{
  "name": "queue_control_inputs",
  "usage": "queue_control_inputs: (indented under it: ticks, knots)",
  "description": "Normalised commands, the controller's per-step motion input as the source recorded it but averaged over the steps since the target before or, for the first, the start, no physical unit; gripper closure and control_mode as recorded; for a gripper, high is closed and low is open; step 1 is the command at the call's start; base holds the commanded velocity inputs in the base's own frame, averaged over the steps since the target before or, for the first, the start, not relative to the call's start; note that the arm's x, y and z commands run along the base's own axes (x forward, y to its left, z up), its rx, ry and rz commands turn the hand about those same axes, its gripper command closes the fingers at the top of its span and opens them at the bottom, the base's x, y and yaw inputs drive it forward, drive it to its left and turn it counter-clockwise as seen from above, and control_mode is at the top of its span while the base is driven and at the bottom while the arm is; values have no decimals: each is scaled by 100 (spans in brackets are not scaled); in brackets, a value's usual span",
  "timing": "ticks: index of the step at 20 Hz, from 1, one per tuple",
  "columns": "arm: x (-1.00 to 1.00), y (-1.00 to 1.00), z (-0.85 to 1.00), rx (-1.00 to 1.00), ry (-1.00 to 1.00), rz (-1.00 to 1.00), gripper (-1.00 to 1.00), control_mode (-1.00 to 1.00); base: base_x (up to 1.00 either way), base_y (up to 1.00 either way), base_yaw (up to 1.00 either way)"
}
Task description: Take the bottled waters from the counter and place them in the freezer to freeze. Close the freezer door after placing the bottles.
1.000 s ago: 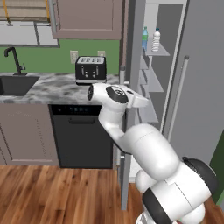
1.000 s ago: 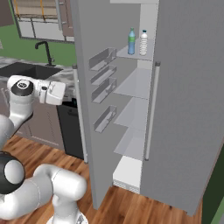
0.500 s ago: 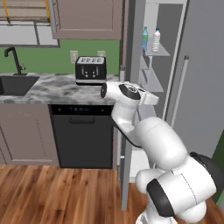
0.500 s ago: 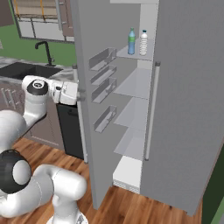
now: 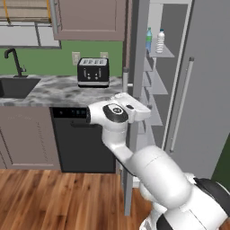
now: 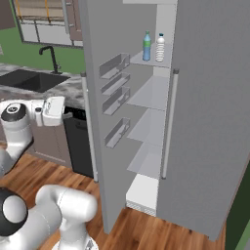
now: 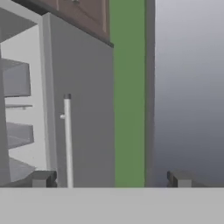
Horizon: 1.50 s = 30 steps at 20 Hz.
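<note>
The bottled waters stand upright side by side on the top shelf of the open freezer (image 6: 146, 97): the blue one (image 5: 148, 39) (image 6: 146, 46) and the whitish one (image 5: 160, 41) (image 6: 160, 47). The freezer door (image 5: 137, 54) (image 6: 105, 171) stands swung out, its inner bins showing in the right base view. My gripper (image 5: 137, 112) (image 6: 61, 110) (image 7: 111, 179) hangs at counter height beside the door's outer face and its bar handle (image 6: 88, 132). Its fingertips (image 7: 43, 178) are wide apart and hold nothing. The counter (image 5: 58, 90) lies just to its left.
A black toaster (image 5: 93, 72) sits on the counter, with the sink (image 5: 18, 85) and black tap farther left. The black dishwasher (image 5: 83, 143) is under the counter behind the arm. The right fridge door (image 5: 206, 90) (image 7: 83, 109) is shut. Wood floor lies below.
The wrist swung right toward the freezer door, then came back a little and lower beside it. The jaws stayed open and the bottles have not moved.
</note>
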Motion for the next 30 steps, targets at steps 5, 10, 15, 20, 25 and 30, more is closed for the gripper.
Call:
queue_control_inputs:
  ticks: [5, 10, 15, 20, 25, 30]
  knots:
    - [16, 87, 0, -13, -5, 0, -100, -100, 0, 0, 0]
    - [77, 61, 0, -2, 0, 0, -100, -100, 0, 0, 0]
    - [73, 46, 0, 0, 1, 0, -100, -100, 0, 0, 0]
    - [22, 2, -9, 0, 1, 0, -100, -100, 0, 0, 0]
    - [33, -8, -20, 3, 0, -6, -100, -100, 0, 0, 0]
    - [56, -9, -1, 0, 1, -6, -100, -100, 0, 0, 0]
